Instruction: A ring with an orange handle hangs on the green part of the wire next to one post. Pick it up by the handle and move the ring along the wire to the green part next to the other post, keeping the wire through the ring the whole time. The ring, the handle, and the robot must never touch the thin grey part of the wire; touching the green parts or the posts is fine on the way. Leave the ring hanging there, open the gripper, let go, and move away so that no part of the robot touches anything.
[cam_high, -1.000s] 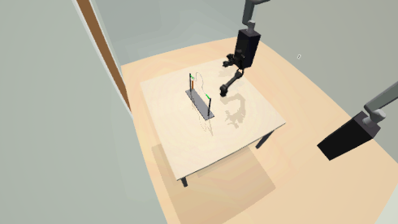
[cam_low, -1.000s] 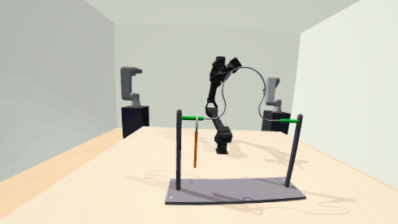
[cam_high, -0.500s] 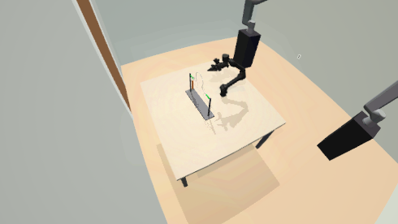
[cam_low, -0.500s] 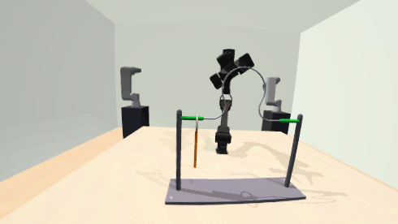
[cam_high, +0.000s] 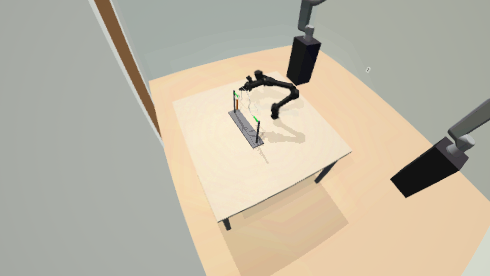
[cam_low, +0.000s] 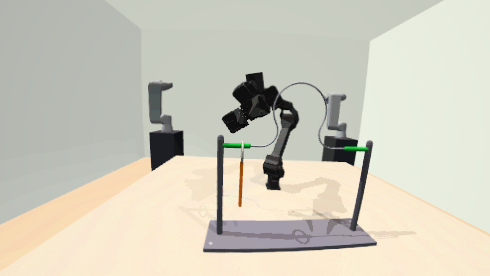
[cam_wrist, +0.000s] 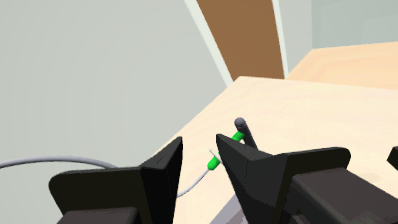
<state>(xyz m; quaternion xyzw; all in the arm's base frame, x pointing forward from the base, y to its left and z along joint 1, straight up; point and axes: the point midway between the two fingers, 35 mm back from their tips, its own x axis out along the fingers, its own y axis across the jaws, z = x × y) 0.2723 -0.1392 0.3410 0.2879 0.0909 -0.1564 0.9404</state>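
While the ring (cam_low: 243, 150) hangs from the green sleeve (cam_low: 236, 145) (cam_wrist: 213, 162) beside the left post (cam_low: 220, 185) (cam_wrist: 240, 122) (cam_high: 234, 101), seen from the exterior view, the gripper (cam_low: 235, 120) (cam_wrist: 199, 139) (cam_high: 242, 89) is above it, apparently on the far side of the wire. Fingers part-open, nothing between them. Orange handle (cam_low: 241, 183) (cam_high: 237, 104) points straight down from the ring, long axis near vertical, lower end free above the grey base (cam_low: 290, 235) (cam_high: 255, 145). Key relation: handle lies below the gripper and, I judge, toward the near side; the coming move probably needs a descent plus a forward reach, fingers turned to straddle an upright bar. Only one arm (cam_low: 281, 142) (cam_high: 285, 87) to use. Edges: post close on the left; thin grey wire (cam_low: 301, 83) (cam_wrist: 50, 159) starts just right of the ring and rises in a loop, near the arm in view. Side room looks tight there. More open room shows below the sleeve, around the handle; approaching low from the far side seems safer than dropping past the wire.
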